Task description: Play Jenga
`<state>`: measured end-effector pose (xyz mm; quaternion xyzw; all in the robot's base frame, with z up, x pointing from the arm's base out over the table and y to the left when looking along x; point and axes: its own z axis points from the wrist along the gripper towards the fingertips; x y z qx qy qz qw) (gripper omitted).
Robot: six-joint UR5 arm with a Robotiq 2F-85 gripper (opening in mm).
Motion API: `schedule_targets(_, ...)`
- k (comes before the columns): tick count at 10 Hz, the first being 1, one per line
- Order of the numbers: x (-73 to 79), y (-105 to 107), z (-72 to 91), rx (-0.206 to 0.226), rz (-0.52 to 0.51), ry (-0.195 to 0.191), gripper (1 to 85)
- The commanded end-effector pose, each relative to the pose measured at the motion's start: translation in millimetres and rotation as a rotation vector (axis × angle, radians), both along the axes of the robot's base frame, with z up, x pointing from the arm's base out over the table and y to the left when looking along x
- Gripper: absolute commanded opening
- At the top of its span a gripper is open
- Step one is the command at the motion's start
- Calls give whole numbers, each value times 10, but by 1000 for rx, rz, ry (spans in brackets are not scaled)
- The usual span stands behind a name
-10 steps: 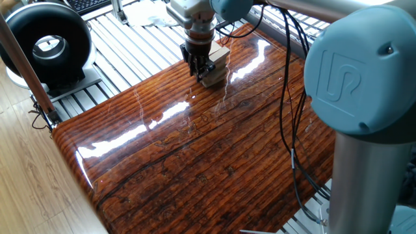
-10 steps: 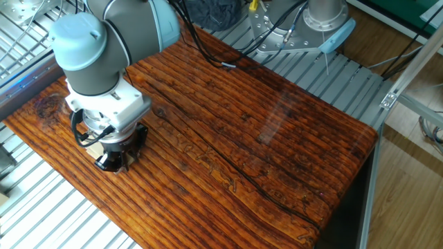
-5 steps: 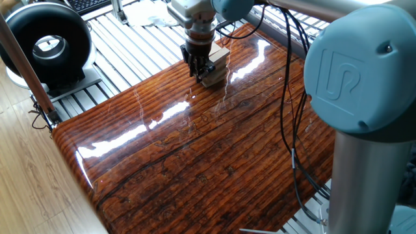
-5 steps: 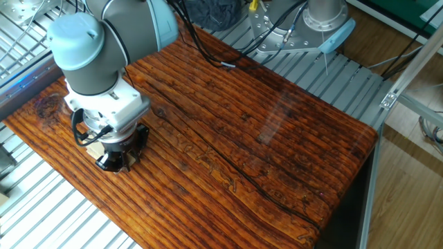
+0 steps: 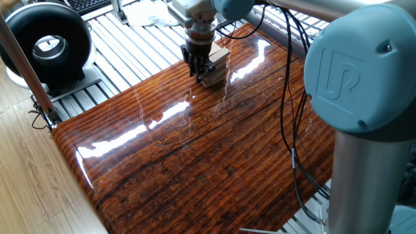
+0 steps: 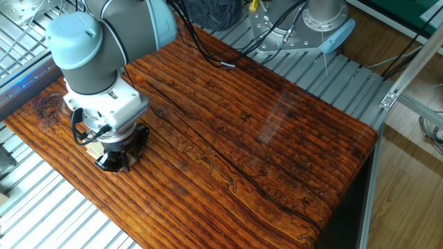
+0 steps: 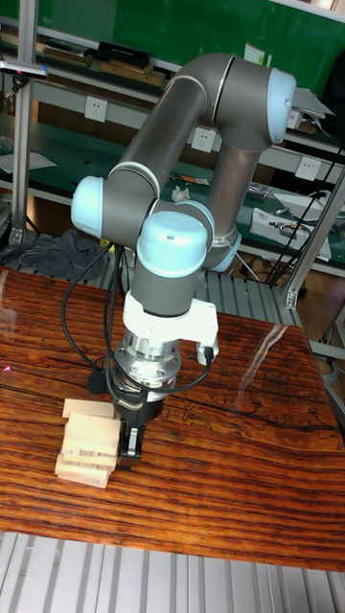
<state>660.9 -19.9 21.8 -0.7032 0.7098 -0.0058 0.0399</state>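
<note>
Jenga tower (image 7: 88, 442) of pale wooden blocks stands directly beside the gripper (image 7: 129, 439), touching or nearly touching its fingers at mid-height, near the tabletop (image 5: 214, 162) edge. Whether the pincer is spread or pinching a block cannot be told. The blocks look light, stiff and smooth; the loose stack seems easily toppled, so a block's short ends are probably the safest hold.

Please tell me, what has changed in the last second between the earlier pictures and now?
Almost nothing. In the other fixed view the arm's wrist has crept very slightly left. The gripper stays low against the side of the Jenga tower, which looks unchanged on the wooden tabletop. Nothing was visibly grasped or released.
</note>
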Motion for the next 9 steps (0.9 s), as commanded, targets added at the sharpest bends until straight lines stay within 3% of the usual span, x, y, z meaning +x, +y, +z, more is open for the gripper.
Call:
schedule_targets(1, 4, -4, 40, 25, -10, -6, 210)
schedule_targets(9, 34, 107, 16, 59, -21, -5, 200)
